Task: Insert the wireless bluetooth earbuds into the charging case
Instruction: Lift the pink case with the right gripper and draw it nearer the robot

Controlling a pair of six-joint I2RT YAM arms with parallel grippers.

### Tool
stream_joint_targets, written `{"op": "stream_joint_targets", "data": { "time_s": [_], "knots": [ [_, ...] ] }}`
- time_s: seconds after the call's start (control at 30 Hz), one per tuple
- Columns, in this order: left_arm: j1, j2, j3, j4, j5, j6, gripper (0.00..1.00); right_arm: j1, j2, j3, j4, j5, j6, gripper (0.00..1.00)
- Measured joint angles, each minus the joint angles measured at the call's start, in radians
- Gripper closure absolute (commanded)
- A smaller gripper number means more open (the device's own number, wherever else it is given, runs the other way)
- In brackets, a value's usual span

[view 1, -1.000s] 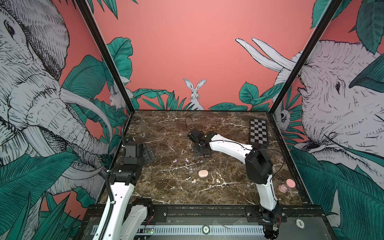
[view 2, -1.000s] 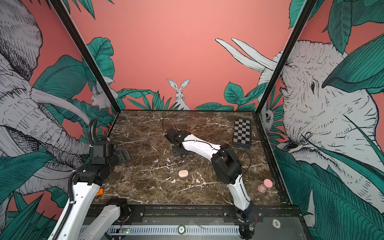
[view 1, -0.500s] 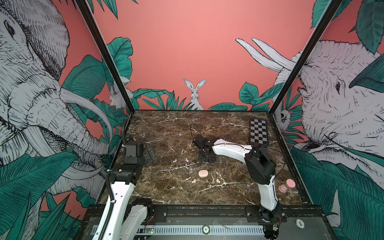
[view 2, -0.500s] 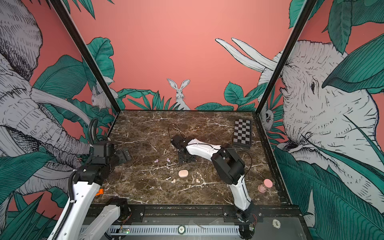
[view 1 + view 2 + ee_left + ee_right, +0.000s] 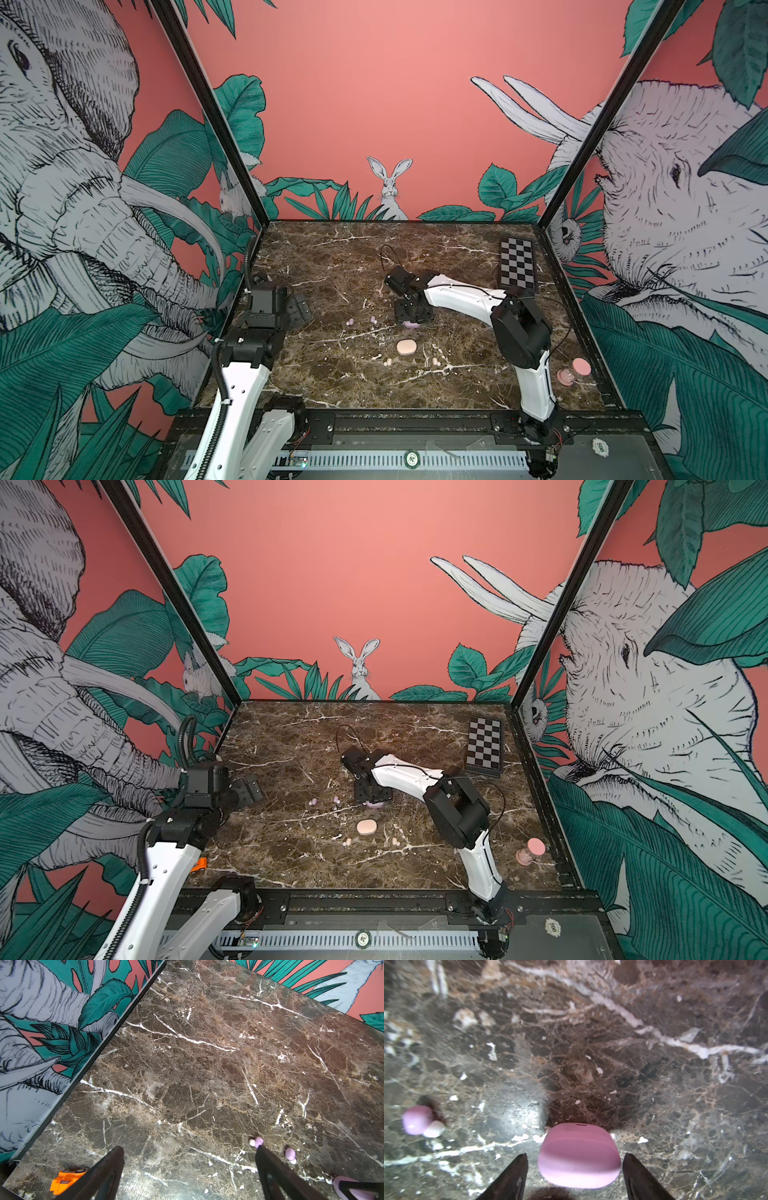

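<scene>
- Right wrist view shows the right gripper [image 5: 575, 1176] set astride the lilac case [image 5: 579, 1155]: one dark finger on either side, a sliver of worktop [image 5: 591, 1043] visible between each finger and the case. The fingers stand apart and hold nothing.
- That straddle reads as the start of a grasp on the case, probably to steady or lift it so it can be opened for the buds; whether the tips touch the worktop cannot be told.
- The lilac case is a smooth, closed pebble lying flat, with a small dark slot near its far edge.
- Left wrist view shows the left gripper [image 5: 189, 1174] with its fingers spread wide and empty, hovering over bare marble at the left side, seemingly parked out of the way.
- Just past one left finger lie the two lilac earbuds [image 5: 258, 1141]: tiny rounded beans, each with a pale whitish tip, near each other but not touching; an orange toy car [image 5: 66, 1178] sits by the other finger.
- In both top views those lilac buds lie on the open worktop, left of the right gripper [image 5: 411, 316] and between the two arms.
- The peach case [image 5: 406, 347] rests closed nearer the front, with the two peach earbuds [image 5: 388, 362] just in front of it, one to each side.
- No bud is in a case yet, so the task looks barely begun.
- A checkerboard [image 5: 517, 264] lies at the far right, and a pink object [image 5: 573, 370] at the right front edge.
</scene>
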Motion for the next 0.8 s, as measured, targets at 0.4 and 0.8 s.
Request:
{"op": "stream_joint_targets", "data": {
  "time_s": [0.4, 0.8],
  "knots": [
    [0.000, 0.001, 0.000, 0.000, 0.002, 0.000, 0.01, -0.003, 0.052, 0.069, -0.094, -0.023, 0.017, 0.18],
    [0.000, 0.001, 0.000, 0.000, 0.003, 0.000, 0.01, -0.010, 0.065, 0.077, -0.109, -0.036, 0.035, 0.30]
  ]
}}
